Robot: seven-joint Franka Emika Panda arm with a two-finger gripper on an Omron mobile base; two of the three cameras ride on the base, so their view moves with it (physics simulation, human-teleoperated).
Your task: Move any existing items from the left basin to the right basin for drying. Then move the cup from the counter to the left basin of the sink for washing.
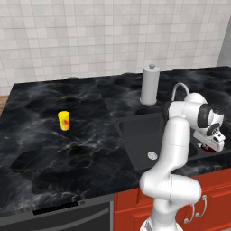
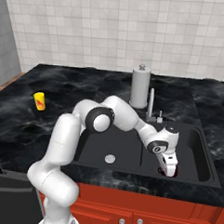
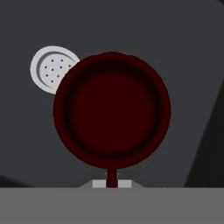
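My gripper (image 2: 168, 166) is down inside the right basin (image 2: 197, 158), shut on the handle of the dark red pan (image 2: 169, 172). In the hand view the pan (image 3: 112, 109) is seen from above, with its handle pinched between the fingertips (image 3: 99, 184). It partly covers the right basin's silver drain (image 3: 49, 69). From the left base view the hand (image 1: 208, 143) shows a bit of maroon under it. The left basin (image 2: 107, 141) holds only its drain (image 2: 110, 158). On the counter (image 1: 45, 149), far to the left, stands the yellow cup (image 1: 64, 120), upright.
A paper towel roll (image 2: 140, 87) stands behind the sink, with the curved silver faucet (image 2: 151, 104) beside it. My arm reaches across the left basin and over the divider. Red cabinets (image 2: 141, 213) sit below the counter's front edge.
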